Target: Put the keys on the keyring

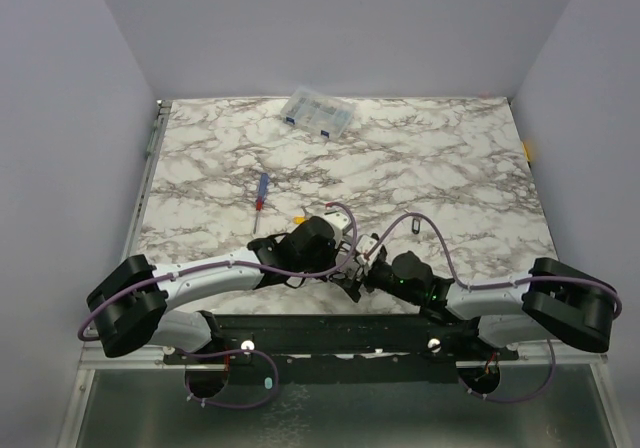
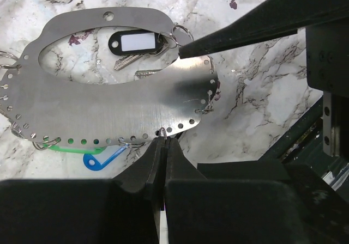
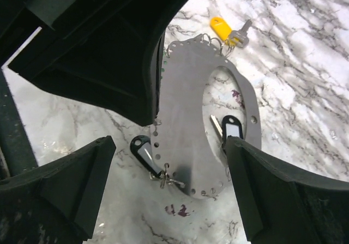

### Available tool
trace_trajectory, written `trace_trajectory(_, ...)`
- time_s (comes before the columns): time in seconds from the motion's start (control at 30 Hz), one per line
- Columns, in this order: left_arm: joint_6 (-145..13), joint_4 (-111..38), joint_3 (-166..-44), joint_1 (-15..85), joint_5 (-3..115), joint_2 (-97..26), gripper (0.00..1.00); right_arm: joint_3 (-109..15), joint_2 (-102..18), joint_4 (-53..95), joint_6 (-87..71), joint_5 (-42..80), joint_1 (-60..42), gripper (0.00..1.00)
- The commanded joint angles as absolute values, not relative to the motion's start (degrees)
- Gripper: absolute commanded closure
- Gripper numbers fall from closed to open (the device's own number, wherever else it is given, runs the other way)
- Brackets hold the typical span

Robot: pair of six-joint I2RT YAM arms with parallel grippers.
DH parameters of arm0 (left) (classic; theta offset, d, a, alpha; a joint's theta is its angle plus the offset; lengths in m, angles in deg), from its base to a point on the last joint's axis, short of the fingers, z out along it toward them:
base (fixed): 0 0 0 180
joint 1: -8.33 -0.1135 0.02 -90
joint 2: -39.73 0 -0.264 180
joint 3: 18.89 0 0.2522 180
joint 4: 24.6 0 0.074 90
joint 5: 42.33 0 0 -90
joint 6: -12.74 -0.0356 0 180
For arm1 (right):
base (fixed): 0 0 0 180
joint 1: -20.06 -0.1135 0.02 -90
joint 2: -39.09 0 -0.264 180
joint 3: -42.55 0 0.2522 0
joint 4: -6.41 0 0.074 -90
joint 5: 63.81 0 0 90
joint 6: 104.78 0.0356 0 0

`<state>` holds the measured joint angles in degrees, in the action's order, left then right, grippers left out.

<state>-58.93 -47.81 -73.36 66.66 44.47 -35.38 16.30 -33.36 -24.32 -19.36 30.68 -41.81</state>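
Note:
The keyring (image 2: pixel 109 110) is a flat grey metal plate with an oval opening and holes along its rim, lying on the marble. My left gripper (image 2: pixel 163 138) is shut, its tips pinching a small wire ring at the plate's near edge. One black-tagged key (image 2: pixel 133 42) lies inside the oval. Blue (image 2: pixel 101 159) and green (image 2: pixel 60 146) tags stick out from under the plate. In the right wrist view my right gripper (image 3: pixel 169 165) stands open, straddling the keyring's (image 3: pixel 188 108) end, where another black-tagged key (image 3: pixel 143 151) hangs. A yellow-tagged key (image 3: pixel 221 27) lies at the far end.
A red-and-blue screwdriver (image 1: pixel 259 200) lies left of centre on the marble table (image 1: pixel 450 158). At the back stands a clear compartment box (image 1: pixel 318 113). Both arms meet near the table's front edge, with purple cables arching over them. One right finger (image 2: pixel 245 29) reaches over the plate.

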Motion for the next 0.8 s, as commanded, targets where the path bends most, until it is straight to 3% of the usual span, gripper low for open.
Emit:
trace_trajectory(0.0,-57.78,-46.65,-74.99,66.35,47.65,-33.54,1.0,15.7,-36.85,-32.77,-26.93,33.61,-42.17,0.05)
trace_trajectory(0.33,-57.16,-48.37,-76.03,65.97,47.65,-32.36,1.0,13.44,-43.83,-35.43,-31.01,32.84,-42.2,0.1)
trace_trajectory(0.77,-56.19,-50.39,-77.45,65.71,49.78,-31.1,1.0,12.8,-49.22,-42.37,-33.93,35.13,-42.29,0.5)
